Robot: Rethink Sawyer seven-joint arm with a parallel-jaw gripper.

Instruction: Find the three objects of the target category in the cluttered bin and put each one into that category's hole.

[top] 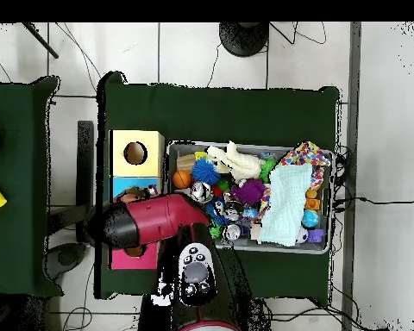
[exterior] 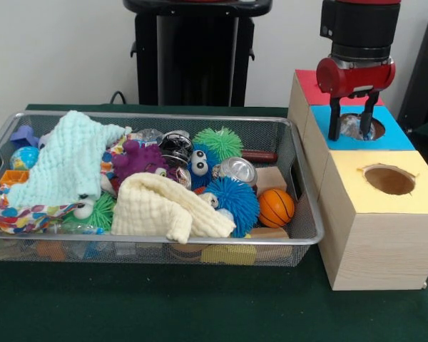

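Observation:
My gripper (exterior: 351, 132) hangs over the round hole of the blue-topped box (exterior: 396, 137), its two black fingers (exterior: 334, 127) spread apart and open. A small shiny, crumpled object (exterior: 354, 125) sits between the fingertips at the mouth of that hole; I cannot tell whether the fingers touch it. The wire mesh bin (exterior: 308, 214) to the left holds the clutter: a silver can (exterior: 239, 169), an orange mini basketball (exterior: 276, 207), blue (exterior: 233, 201) and green (exterior: 219, 141) spiky balls and a purple plush (exterior: 137, 158). In the overhead view the red arm (top: 154, 220) hides the gripper and part of the blue box.
A yellow-topped box (exterior: 414, 167) with its own hole stands in front of the blue one, a red-topped box (exterior: 308, 87) behind it. A mint cloth (exterior: 64, 167) and a cream cloth (exterior: 160, 206) cover part of the bin. Green table cloth (exterior: 200, 299) lies in front.

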